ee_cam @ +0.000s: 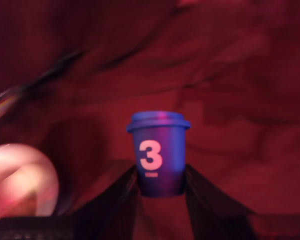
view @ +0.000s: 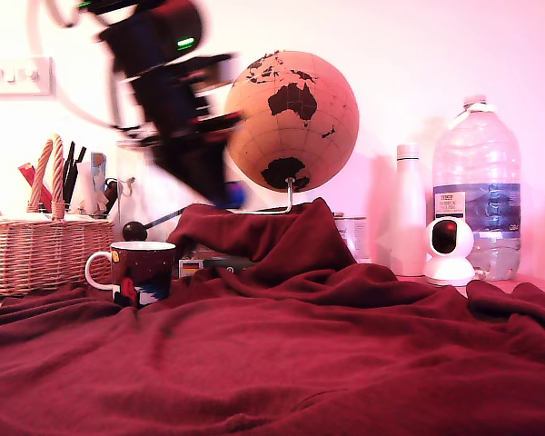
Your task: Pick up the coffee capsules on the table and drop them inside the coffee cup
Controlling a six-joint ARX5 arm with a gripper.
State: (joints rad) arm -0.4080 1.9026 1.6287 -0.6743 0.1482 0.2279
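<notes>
Carrying the blue capsule (ee_cam: 159, 152), marked 3, fingers (ee_cam: 121, 197) clenched on both its sides, gripper (ee_cam: 160, 192) at centre-bottom of the wrist view. In the exterior view the arm (view: 168, 86) is blurred, upper left, above the coffee cup (view: 142, 271) at lower left on the red-draped worktop (view: 345, 363). Best centre over the cup's white mouth, lower close, then release so the capsule cannot bounce out.

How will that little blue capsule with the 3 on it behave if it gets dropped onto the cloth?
The small blue tapered capsule, held between the tool's fingers, looks light, so it should land softly. Its round, tapered body would probably roll in a curve. The rumpled dark red fleece cloth has folds that would likely catch it or tip it over.
</notes>
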